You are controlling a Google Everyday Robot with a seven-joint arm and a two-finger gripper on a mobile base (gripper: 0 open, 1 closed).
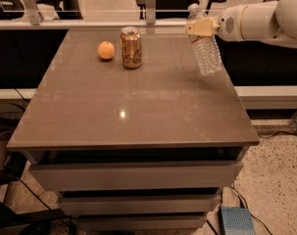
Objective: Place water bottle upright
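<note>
The water bottle (206,49) is a clear ribbed plastic bottle with a white cap at the top. It hangs nearly upright, slightly tilted, above the table's right far edge. My gripper (199,27) reaches in from the right on a white arm and is shut on the bottle's upper part near the neck. The bottle's base is above the brown table top (138,106), apparently not resting on it.
A gold soda can (131,48) stands upright at the far middle of the table. An orange (106,50) lies just left of it. A railing and chairs stand behind the table. Drawers are below the table's front edge.
</note>
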